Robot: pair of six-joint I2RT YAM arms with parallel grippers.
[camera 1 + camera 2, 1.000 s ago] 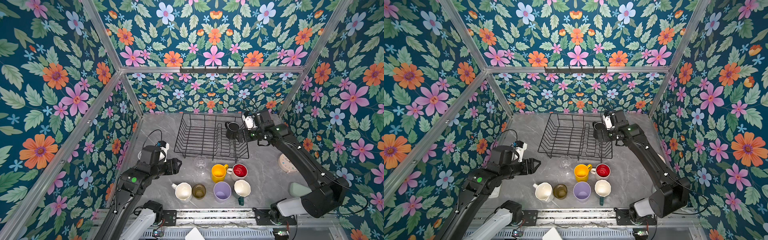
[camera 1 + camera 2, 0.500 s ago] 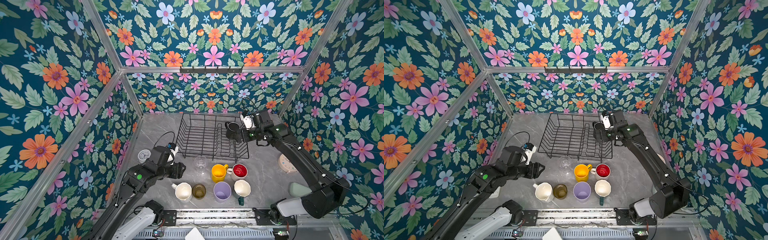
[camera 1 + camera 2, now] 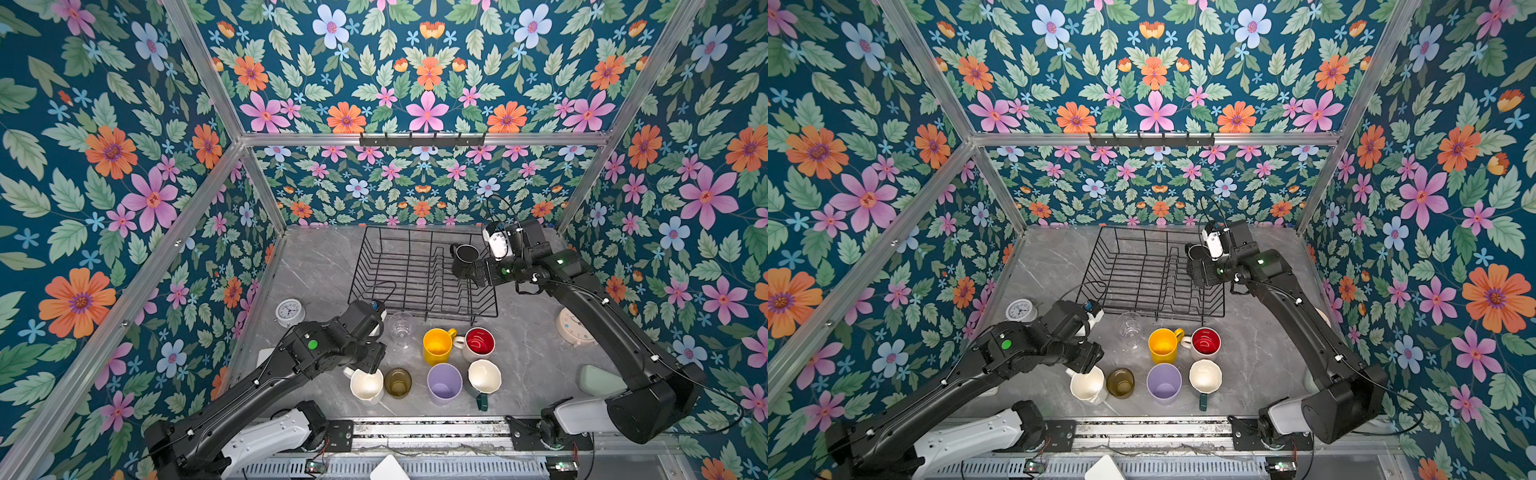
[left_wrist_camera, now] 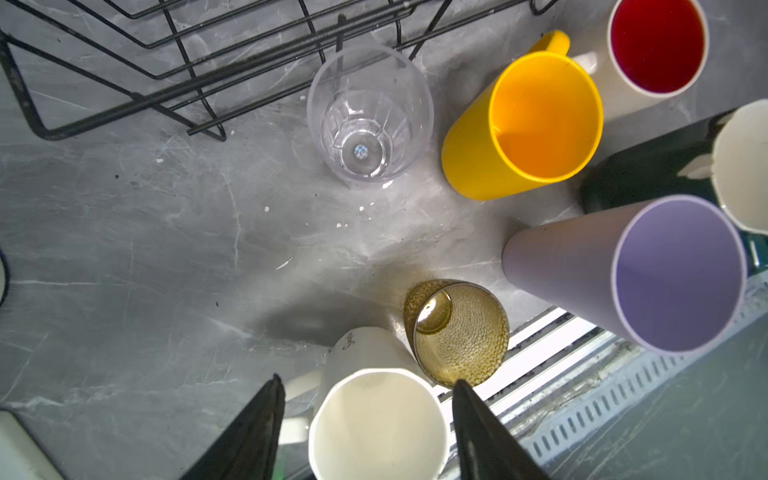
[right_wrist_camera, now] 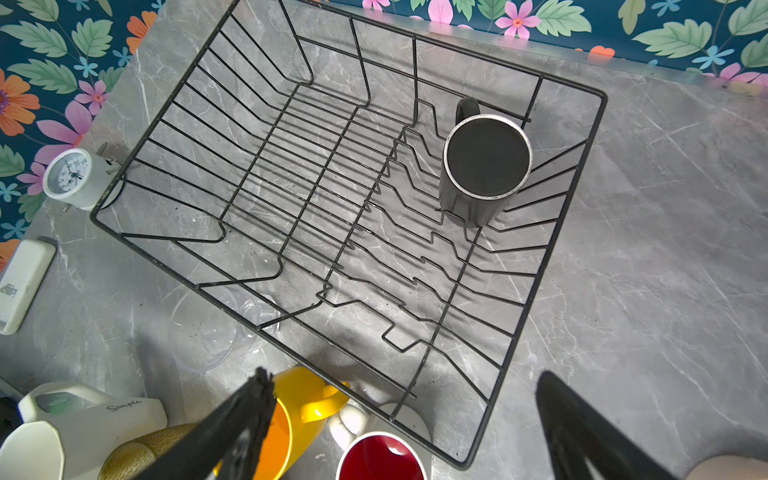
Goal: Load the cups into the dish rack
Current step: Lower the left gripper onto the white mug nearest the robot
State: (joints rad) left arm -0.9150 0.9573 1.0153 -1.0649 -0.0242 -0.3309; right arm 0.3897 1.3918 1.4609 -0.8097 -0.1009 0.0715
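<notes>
Floral walls (image 3: pixel 415 62), grey marble tabletop (image 3: pixel 316 266)

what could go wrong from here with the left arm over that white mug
1. The left tool straddles the white mug, and one finger sits right by the amber glass, which stands close beside the mug; closing may nudge or tip the glass.
2. The other finger is near the mug's handle and might catch on it.
3. The black mug stands upright on the dish rack's wires; a knock could topple it.
</notes>
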